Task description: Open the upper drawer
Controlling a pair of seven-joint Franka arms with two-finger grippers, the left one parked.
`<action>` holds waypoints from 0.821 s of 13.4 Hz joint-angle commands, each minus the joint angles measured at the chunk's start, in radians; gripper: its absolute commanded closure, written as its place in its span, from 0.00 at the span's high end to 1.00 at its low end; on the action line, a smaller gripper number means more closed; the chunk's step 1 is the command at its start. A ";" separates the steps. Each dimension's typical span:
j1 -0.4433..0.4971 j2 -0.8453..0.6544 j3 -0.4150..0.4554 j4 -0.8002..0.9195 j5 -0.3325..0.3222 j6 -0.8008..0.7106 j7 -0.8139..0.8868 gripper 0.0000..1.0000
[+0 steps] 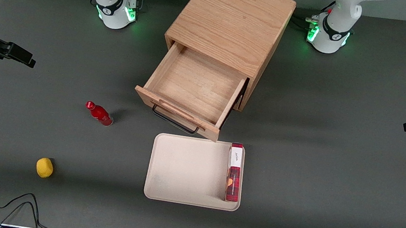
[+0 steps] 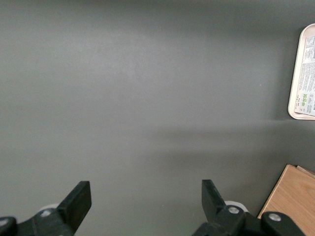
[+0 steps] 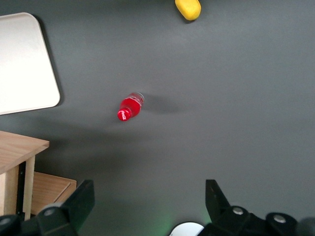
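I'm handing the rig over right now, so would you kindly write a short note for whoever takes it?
Gripper: open, holding nothing, up above the bare table toward the working arm's end, clear of the cabinet.
Upper drawer: pulled well out, nothing in it, its black handle nearest the front camera and close to the tray.
Done: drawer open.
Left: nothing apparent.

Robot lab tabletop, staged for manipulation recording. Two white arm bases [image 1: 116, 10] with green status lights bolted onto a dark grey mat [image 1: 338, 169], loose cables [image 1: 11, 206] along the near edge. Props laid out sparsely: small oak cabinet [image 1: 231, 26] with upper drawer [image 1: 190, 88] pulled out, beige tray [image 1: 187, 169], red carton [image 1: 234, 172], red bottle [image 1: 99, 114], yellow lump [image 1: 44, 167]. The gripper [image 1: 16, 54], fingers apart, hangs at the working arm's end of the table.
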 commanded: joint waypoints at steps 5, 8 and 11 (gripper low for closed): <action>0.171 -0.019 -0.135 0.003 0.009 -0.031 0.022 1.00; 0.352 -0.036 -0.335 0.002 0.015 -0.057 -0.007 1.00; 0.349 -0.041 -0.337 -0.001 0.018 -0.059 -0.009 1.00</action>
